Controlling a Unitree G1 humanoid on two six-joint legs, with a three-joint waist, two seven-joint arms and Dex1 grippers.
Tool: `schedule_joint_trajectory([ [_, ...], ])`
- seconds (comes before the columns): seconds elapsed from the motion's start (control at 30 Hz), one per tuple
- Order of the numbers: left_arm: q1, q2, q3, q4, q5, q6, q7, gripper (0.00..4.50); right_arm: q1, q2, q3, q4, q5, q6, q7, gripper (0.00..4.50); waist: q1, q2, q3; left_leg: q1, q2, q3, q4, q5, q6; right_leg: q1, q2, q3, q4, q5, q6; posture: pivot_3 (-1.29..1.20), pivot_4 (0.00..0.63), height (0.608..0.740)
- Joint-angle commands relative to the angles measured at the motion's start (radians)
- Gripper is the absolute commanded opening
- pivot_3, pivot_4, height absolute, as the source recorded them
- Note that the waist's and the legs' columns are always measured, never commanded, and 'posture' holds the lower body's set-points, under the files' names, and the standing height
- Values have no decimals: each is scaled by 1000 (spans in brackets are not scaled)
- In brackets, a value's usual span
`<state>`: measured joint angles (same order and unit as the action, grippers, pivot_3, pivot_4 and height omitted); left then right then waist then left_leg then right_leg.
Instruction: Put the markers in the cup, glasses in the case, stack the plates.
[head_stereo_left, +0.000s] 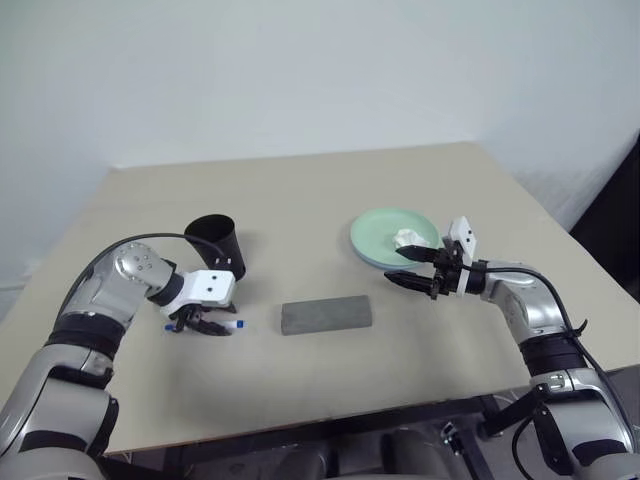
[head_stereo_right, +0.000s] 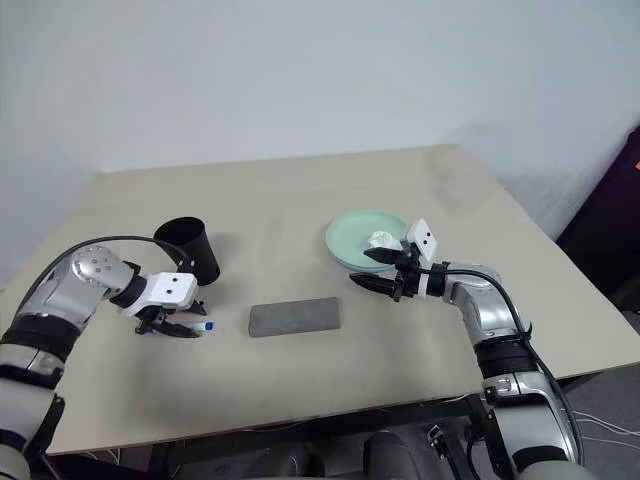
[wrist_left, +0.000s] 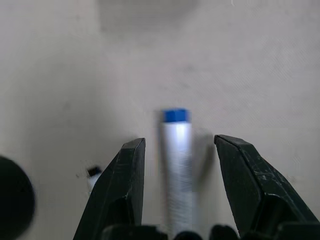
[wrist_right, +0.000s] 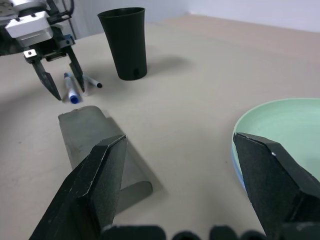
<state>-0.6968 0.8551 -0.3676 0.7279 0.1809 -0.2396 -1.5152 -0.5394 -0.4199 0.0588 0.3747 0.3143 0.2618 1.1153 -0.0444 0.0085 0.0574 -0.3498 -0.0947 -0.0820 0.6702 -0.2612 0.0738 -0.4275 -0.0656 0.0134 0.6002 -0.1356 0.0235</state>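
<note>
On the left side of the bench (head_stereo_left: 300, 400), the left end effector (head_stereo_left: 205, 325) points down over the blue-capped marker (wrist_left: 176, 165), its two fingers spread on either side of the barrel without pressing it, so the marker lies flat on the surface, unheld. The black-capped marker (wrist_right: 91, 82) lies just beside it, also on the bench. Just behind them the black cup (head_stereo_left: 220, 245) stands upright; I cannot see inside it, but both markers are clearly outside, so that part of the task is not yet done.

Further right, near the middle, the grey case (head_stereo_left: 326, 315) lies closed and flat. The glasses are nowhere I can make out on the bench; whether they are already inside the case cannot be told.

Right of the case, the mint green plate (head_stereo_left: 385, 235) sits on top of the light blue plate (wrist_right: 239, 172), whose rim peeks out beneath it, so the stacking looks finished. A small white paper wad (head_stereo_left: 407, 239) rests on the green plate. The right end effector (head_stereo_left: 410, 268) hovers at the near edge of the stack, fingers wide apart and empty.

By my judgement the plates are done, and the markers remain, starting with a pinch on the blue-capped one.
</note>
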Motion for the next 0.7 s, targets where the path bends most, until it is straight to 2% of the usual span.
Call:
schedule_joint_trajectory([
  [0.03, -60, -15, -22, 69, 43, -28, -8, 2270, -6, 2, -21, -37, 12, -12, -13, 3695, 0, 0, 0, 0, 0, 0, 0, 0, 0, 0, 0, 0, 0, 0, 0, 0, 0, 740],
  [0.43, -90, -51, -57, 157, 91, -90, -16, 2270, -8, -2, -25, -29, 13, -11, -19, 3695, -1, 0, 0, 0, 0, 1, 2, 0, 0, 0, 0, 0, 4, 0, 0, 0, 0, 740],
  [0.53, -72, -48, -57, 143, 86, -89, -30, 1680, -14, -3, -23, -25, 12, -13, -18, 3695, -1, 0, 0, 0, 0, 1, 4, 0, 0, 0, 0, 0, 5, 0, 0, 0, 0, 740],
  [0.67, -54, -45, -52, 131, 82, -84, -37, 344, -25, -1, -21, -15, 10, -17, -16, 3695, 0, 0, 0, 2, 0, 1, 4, 0, 0, 1, -1, 0, 6, 0, 1, 0, 0, 740],
  [0.7, -49, -44, -51, 129, 83, -84, -37, 130, -27, 0, -21, -13, 10, -18, -16, 3695, 0, 0, 0, 2, 0, 1, 4, 0, 0, 2, -1, 0, 6, 0, 0, 0, 0, 740],
])
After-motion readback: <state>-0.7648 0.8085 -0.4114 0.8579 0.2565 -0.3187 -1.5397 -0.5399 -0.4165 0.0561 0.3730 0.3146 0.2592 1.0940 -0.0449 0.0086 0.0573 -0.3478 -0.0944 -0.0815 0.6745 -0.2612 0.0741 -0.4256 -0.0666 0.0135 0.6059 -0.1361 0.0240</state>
